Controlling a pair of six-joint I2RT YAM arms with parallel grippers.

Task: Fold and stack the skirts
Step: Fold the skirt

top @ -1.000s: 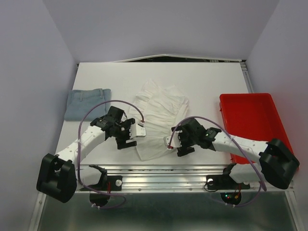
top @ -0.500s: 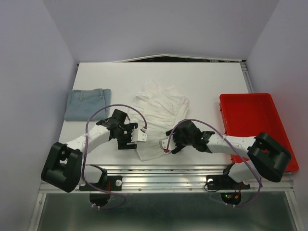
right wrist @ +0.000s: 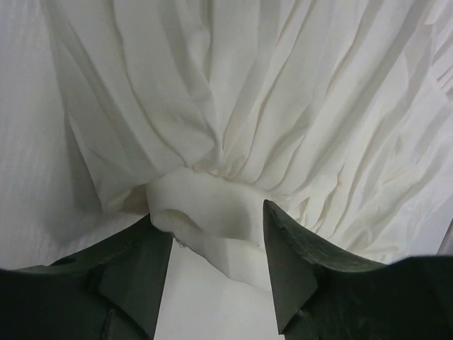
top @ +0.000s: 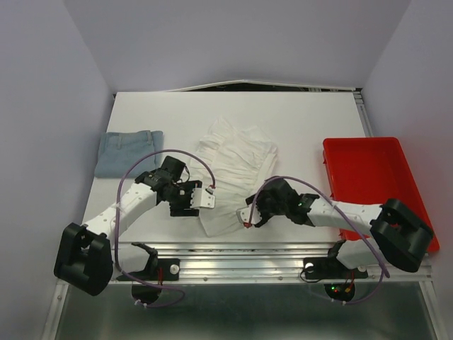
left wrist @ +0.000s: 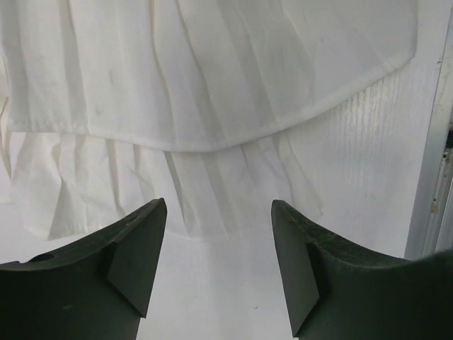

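The white pleated skirt (top: 234, 166) lies spread at the table's middle. Its near hem shows in the left wrist view (left wrist: 212, 106). The light blue denim skirt (top: 129, 152) lies folded at the left edge. My left gripper (top: 206, 197) is open and empty (left wrist: 216, 234), low over bare table just short of the white skirt's near left edge. My right gripper (top: 248, 215) is open at the skirt's near right corner. In the right wrist view a thick folded band of the white skirt (right wrist: 212, 212) sits between its fingertips (right wrist: 216, 227), which are not closed on it.
A red plastic tray (top: 370, 185) stands at the right side, beside the right arm. The table's near metal rail (top: 233, 251) runs just behind both grippers. Purple cables loop over both arms.
My right gripper has moved left onto the white skirt's near corner. My left gripper has stayed in place near the skirt's edge. The skirts have not visibly moved.
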